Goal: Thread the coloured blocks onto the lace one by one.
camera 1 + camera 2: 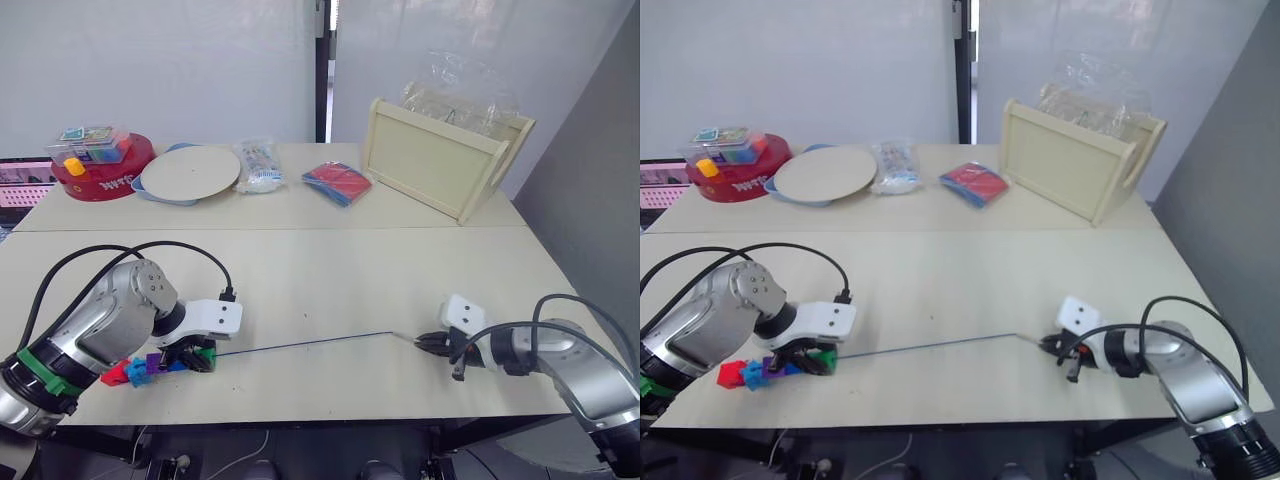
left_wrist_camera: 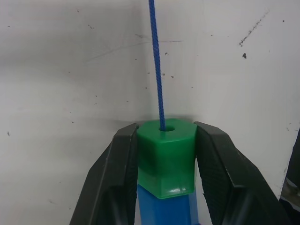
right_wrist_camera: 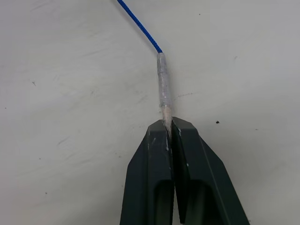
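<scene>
Right gripper point(image 3: 169, 123) pinches the lace's point(image 1: 300, 344) pale tip point(image 3: 164, 84); left gripper point(image 2: 166, 140) clamps the green block point(image 2: 166, 157).
Any further pull looks risky: only the tip's very end is caught, so it could slip free.

Five coloured blocks point(image 1: 160, 365) sit threaded in a row; the blue lace point(image 1: 300, 344) runs taut from the green block point(image 2: 166, 157).

A plain indoor test room or lab. Two pale tables point(image 1: 300, 215) stand pushed together against a bare white wall point(image 1: 160, 70). Along the tables' far edge sit a red round tub point(image 1: 100, 180) of toys, a round plate point(image 1: 190, 172) and an open wooden crate point(image 1: 440, 160).
</scene>
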Robot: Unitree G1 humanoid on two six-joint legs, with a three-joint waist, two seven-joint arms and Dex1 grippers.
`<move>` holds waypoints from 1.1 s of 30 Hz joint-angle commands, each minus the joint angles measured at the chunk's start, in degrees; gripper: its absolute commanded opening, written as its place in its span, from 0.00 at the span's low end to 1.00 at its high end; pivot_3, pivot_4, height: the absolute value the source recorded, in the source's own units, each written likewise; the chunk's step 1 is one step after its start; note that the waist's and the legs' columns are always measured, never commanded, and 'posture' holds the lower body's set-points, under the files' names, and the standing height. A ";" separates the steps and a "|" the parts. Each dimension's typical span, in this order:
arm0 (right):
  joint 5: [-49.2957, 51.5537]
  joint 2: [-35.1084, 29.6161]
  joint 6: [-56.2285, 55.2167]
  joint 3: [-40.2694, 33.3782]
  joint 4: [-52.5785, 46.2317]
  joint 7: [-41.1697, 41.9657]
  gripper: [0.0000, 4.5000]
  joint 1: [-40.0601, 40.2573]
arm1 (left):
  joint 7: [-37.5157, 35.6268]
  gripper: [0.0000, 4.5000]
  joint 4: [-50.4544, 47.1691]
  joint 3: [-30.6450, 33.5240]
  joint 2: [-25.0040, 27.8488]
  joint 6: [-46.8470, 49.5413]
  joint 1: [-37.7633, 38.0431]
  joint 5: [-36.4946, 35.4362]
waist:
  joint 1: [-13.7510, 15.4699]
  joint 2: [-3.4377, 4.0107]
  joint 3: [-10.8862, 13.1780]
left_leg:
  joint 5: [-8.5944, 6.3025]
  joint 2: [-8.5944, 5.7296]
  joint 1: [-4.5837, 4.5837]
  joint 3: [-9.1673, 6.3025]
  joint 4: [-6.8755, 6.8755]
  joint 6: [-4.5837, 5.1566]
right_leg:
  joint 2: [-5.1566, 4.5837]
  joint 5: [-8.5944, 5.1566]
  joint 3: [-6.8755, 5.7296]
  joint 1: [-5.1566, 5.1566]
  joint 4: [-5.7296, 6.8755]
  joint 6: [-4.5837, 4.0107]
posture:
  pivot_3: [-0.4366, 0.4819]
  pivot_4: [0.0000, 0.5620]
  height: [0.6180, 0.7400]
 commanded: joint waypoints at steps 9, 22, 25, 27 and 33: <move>-0.31 -3.02 -0.46 -3.25 -0.75 0.66 0.00 2.71 | 0.01 0.29 -0.28 -0.91 0.82 -0.49 4.11 1.22 | -0.01 0.09 -0.05 | -0.01 0.00 0.03 0.01 0.00 0.01 | 0.00 0.00 0.02 0.03 -0.01 0.00 | 0.48 0.27 1.00; 0.91 -3.83 1.44 -4.67 -3.10 1.56 0.00 5.29 | 0.82 0.29 -1.90 1.21 1.29 -0.61 7.17 1.15 | -0.18 0.21 -0.12 | -0.02 0.01 0.15 0.04 -0.01 0.03 | 0.01 0.00 0.06 0.10 -0.01 0.00 | 0.48 0.27 1.00; 1.25 -3.68 1.76 -4.60 -3.69 2.14 0.00 5.45 | 1.21 0.29 -2.01 1.62 1.08 -1.02 7.52 1.19 | -0.19 0.24 -0.14 | -0.02 0.01 0.15 0.04 -0.01 0.04 | 0.01 0.00 0.06 0.10 -0.01 0.00 | 0.48 0.27 1.00; 1.44 -3.43 2.01 -4.26 -4.16 2.47 0.00 5.36 | 1.37 0.29 -2.13 1.78 0.88 -0.95 7.61 1.26 | -0.21 0.26 -0.15 | -0.02 0.01 0.16 0.04 -0.01 0.04 | 0.01 0.00 0.06 0.11 -0.01 0.00 | 0.48 0.27 1.00; -1.28 -1.69 4.54 2.49 -5.02 2.14 0.00 3.08 | 4.71 0.29 -1.93 2.25 -0.28 -3.46 8.69 2.48 | -0.24 0.49 -0.29 | -0.03 0.01 0.34 0.04 -0.02 0.05 | 0.01 0.00 0.06 0.31 -0.02 0.00 | 0.48 0.27 1.00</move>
